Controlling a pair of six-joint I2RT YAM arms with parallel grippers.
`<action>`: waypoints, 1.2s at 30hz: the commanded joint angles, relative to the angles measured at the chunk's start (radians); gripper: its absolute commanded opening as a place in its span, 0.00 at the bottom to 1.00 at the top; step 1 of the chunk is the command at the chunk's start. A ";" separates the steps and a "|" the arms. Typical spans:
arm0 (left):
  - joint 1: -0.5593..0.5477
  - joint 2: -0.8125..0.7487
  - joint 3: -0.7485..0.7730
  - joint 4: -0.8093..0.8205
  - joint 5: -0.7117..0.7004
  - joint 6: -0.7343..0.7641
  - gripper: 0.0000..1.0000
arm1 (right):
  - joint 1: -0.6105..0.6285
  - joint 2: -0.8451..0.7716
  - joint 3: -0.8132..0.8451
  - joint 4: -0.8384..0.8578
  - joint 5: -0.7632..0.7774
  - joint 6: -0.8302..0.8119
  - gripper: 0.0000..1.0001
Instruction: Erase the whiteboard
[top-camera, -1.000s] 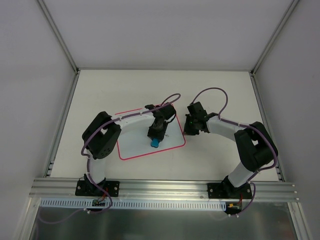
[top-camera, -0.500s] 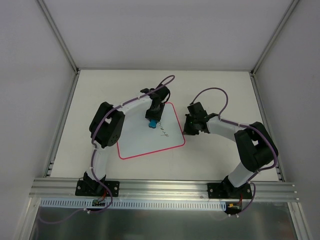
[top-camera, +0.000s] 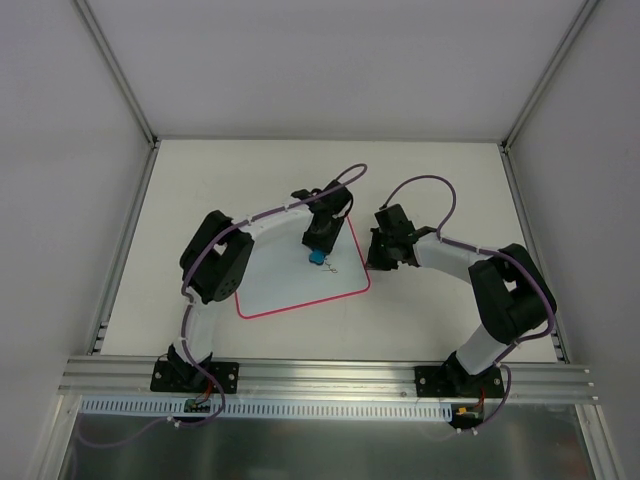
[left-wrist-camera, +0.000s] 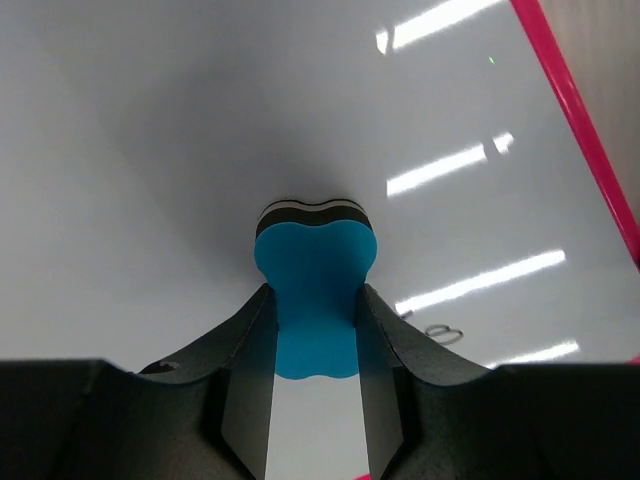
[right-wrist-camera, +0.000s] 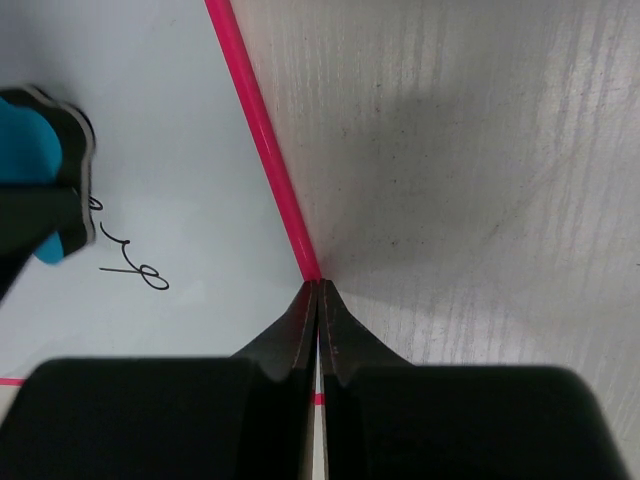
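Note:
The whiteboard (top-camera: 280, 285), white with a pink border, lies flat on the table. My left gripper (top-camera: 320, 247) is shut on a blue eraser (top-camera: 317, 258), which presses on the board's right half. In the left wrist view the eraser (left-wrist-camera: 315, 250) sits between the fingers of that gripper (left-wrist-camera: 315, 292), a small dark scribble (left-wrist-camera: 440, 332) to its right. My right gripper (top-camera: 368, 262) is shut, tips on the board's right pink border (right-wrist-camera: 260, 130). The right wrist view shows those tips (right-wrist-camera: 318, 285), the eraser (right-wrist-camera: 30, 130) and the scribble (right-wrist-camera: 135, 265).
The board rests on a pale tabletop (top-camera: 440, 180) enclosed by white walls and metal rails (top-camera: 320, 375) at the near edge. The right arm's elbow (top-camera: 510, 295) stands right of the board, the left arm's elbow (top-camera: 215, 265) over the board's left edge.
The left gripper carried the eraser from the board's near part up to its far part, then back a little right and nearer. Fewer scribbles show. The right gripper stayed put.

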 joint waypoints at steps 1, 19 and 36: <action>-0.080 -0.017 -0.120 -0.057 0.099 -0.062 0.00 | 0.005 0.056 -0.046 -0.124 0.060 -0.018 0.00; 0.065 -0.027 -0.056 -0.065 -0.006 -0.032 0.00 | 0.001 0.033 -0.060 -0.122 0.060 -0.001 0.00; -0.120 0.006 -0.063 -0.062 0.099 -0.101 0.00 | -0.030 0.041 -0.069 -0.105 0.005 0.034 0.00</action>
